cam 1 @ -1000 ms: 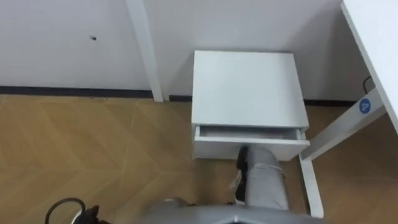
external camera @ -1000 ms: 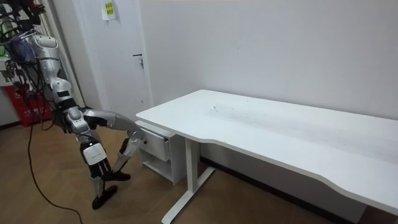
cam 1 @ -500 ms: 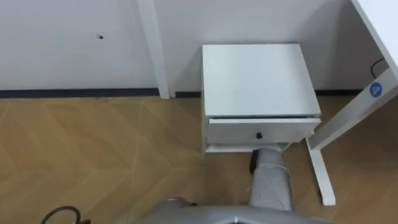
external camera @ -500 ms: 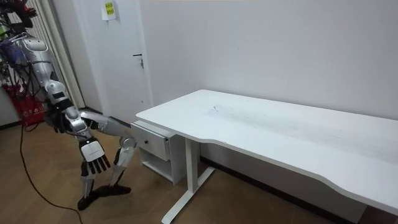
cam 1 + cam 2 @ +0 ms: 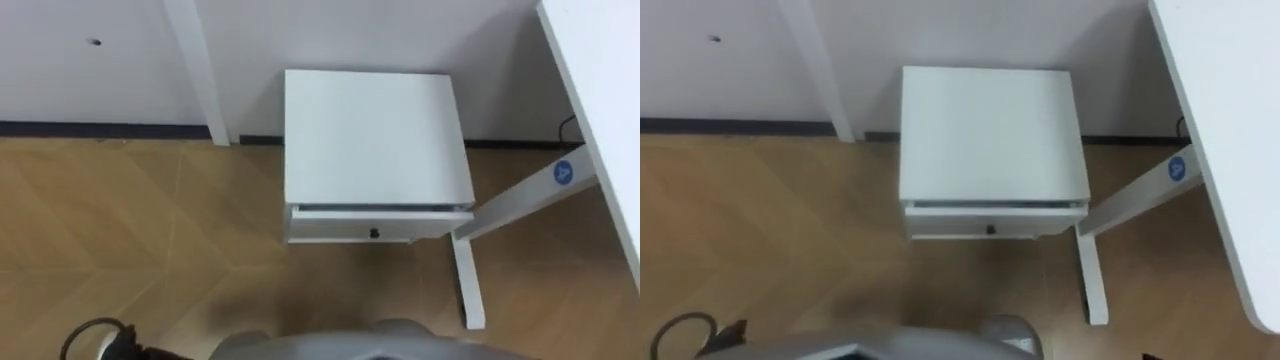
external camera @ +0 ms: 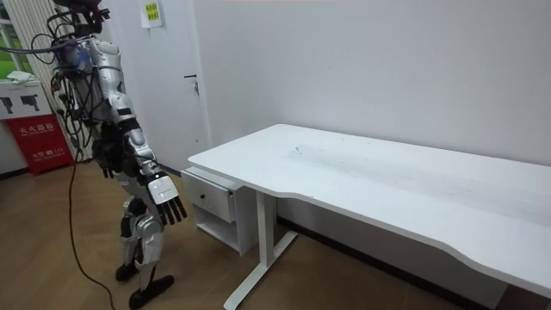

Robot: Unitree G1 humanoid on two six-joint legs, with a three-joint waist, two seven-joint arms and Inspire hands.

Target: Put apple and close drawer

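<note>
A small white cabinet (image 5: 370,140) stands against the wall, straight ahead of me. Its top drawer (image 5: 340,226) has a small dark knob (image 5: 374,233) and juts slightly out of the cabinet front, with only a thin dark line above it. The drawer's inside is hidden. In the room view I stand upright a step back from the drawer (image 6: 211,202). My right hand (image 6: 165,200) hangs at my side, open, fingers straight and spread, holding nothing.
A large white desk (image 5: 600,90) runs along my right, and its leg and foot (image 5: 466,285) stand on the floor beside the cabinet. A white door-frame post (image 5: 195,70) rises left of the cabinet. In the room view a red box (image 6: 39,138) stands behind me.
I have lowered my raised leg, so the eye views have shifted. My knee has drawn back from the drawer. The drawer's open strip has narrowed to a thin line.
</note>
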